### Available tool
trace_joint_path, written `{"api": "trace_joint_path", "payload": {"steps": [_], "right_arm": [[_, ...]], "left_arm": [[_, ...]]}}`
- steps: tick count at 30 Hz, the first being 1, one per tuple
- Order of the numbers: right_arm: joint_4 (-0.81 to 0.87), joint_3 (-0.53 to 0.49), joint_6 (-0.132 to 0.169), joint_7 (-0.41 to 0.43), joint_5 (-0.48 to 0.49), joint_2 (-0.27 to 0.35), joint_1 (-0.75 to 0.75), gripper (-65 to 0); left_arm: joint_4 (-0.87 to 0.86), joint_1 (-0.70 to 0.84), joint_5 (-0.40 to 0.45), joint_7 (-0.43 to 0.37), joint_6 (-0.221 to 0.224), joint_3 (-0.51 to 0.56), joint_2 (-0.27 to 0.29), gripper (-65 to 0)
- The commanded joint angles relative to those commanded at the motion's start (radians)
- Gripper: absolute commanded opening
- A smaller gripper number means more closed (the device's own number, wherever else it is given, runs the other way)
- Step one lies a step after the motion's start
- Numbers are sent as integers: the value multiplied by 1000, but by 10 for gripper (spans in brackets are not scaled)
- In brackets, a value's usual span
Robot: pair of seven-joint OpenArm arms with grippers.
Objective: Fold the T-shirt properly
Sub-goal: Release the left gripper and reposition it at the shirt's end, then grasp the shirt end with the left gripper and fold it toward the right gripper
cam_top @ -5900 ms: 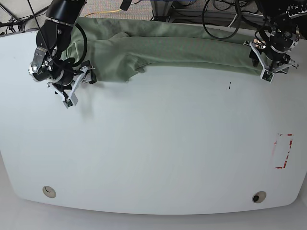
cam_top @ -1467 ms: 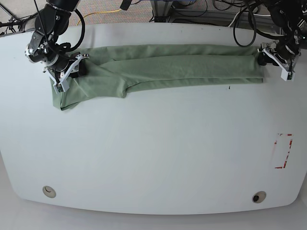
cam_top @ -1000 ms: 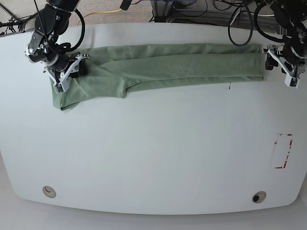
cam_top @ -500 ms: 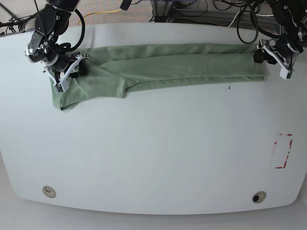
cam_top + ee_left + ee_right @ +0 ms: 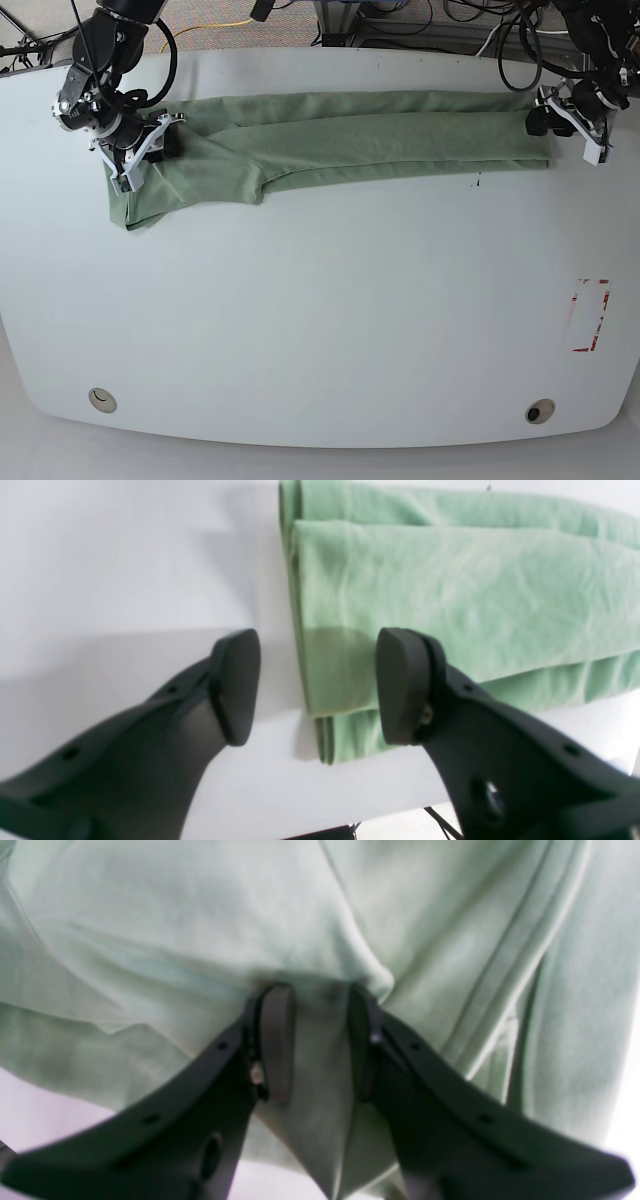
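The pale green T-shirt (image 5: 380,135) lies as a long folded strip across the far part of the white table (image 5: 320,320), with a wider flap hanging down at its left end. At that left end my right gripper (image 5: 140,155) is shut on a pinch of the fabric (image 5: 175,915), which fills the narrow gap in the right wrist gripper (image 5: 315,1040). My left gripper (image 5: 566,125) is at the strip's right end. In its wrist view the left gripper (image 5: 317,685) is open, its fingers astride the layered end edge of the T-shirt (image 5: 450,590).
A red-outlined rectangle (image 5: 590,316) is marked near the table's right edge, and a small dark speck (image 5: 477,182) lies just below the shirt. Two round holes (image 5: 100,400) (image 5: 540,411) sit near the front edge. Cables (image 5: 450,30) hang behind the far edge.
The shirt came off the far edge and now lies flat as a strip. The left gripper swung out past the shirt's right end, then came back over it. The right gripper held still.
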Motion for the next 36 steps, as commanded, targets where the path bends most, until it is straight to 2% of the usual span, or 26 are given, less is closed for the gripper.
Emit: {"api": "trace_joint_path", "payload": {"steps": [7,9,12,13,16,22,26,30,34,36], "right_arm": [[3,0,0,0,0,0,0,-469],[3,0,0,0,0,0,0,-469],[0,2,0,2,0,0,0,-469],[0,3,0,2,0,0,0,-469],[0,3,0,2,0,0,0,-469],[3,2,0,2,0,-23,0,-469],[0,2,0,2,0,-26,0,-469],[3,0,0,2,0,-35,0,-469],[5,0,0,2,-2,-44,0,-469],[5,2,0,2,-2,-44,0,-469]], "left_arm": [[-3,0,2,2,0,60,8,-329],[0,-2,2,2,0,74,8,-410],[2,0,0,-2,0,78,8,-567],[6,0,2,-2,0,78,6,-597],[34,2,5,-5,0,80,0,-600],[301,11,124,2,0,86,8,-601],[457,54,115,2,0,227,-5,-601],[463,52,101,3,0,370,-43,-601],[462,28,100,0,0,560,-43,-600],[460,15,101,0,0,612,-40,-600]]}}
